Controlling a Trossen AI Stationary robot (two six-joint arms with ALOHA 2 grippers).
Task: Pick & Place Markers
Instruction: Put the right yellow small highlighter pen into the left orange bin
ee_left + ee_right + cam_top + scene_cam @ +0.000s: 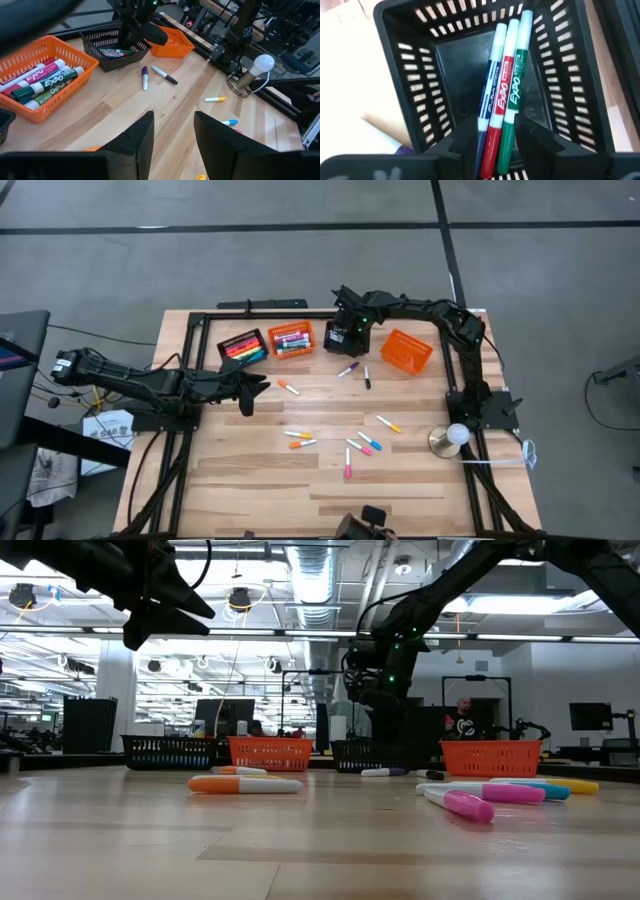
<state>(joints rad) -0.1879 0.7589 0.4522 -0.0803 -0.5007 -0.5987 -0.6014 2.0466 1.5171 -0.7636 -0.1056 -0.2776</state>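
A large open lab hall: exposed ceiling ducts (320,580), strip lights, monitors (222,716), taped concrete floor (300,250).

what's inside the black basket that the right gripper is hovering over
Three thin markers lie side by side in the black basket: one blue, one red, one green. The right gripper, jaws apart, has its fingers either side of their lower ends, which show between them.

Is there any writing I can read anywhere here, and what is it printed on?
"EXPO": on the red marker and the green marker lying in the black basket under the right tool.
"EXPO": on the fat markers in the orange basket, left wrist view.
The blue marker has small print, too blurred to read.
Markers loose on the table: none readable.
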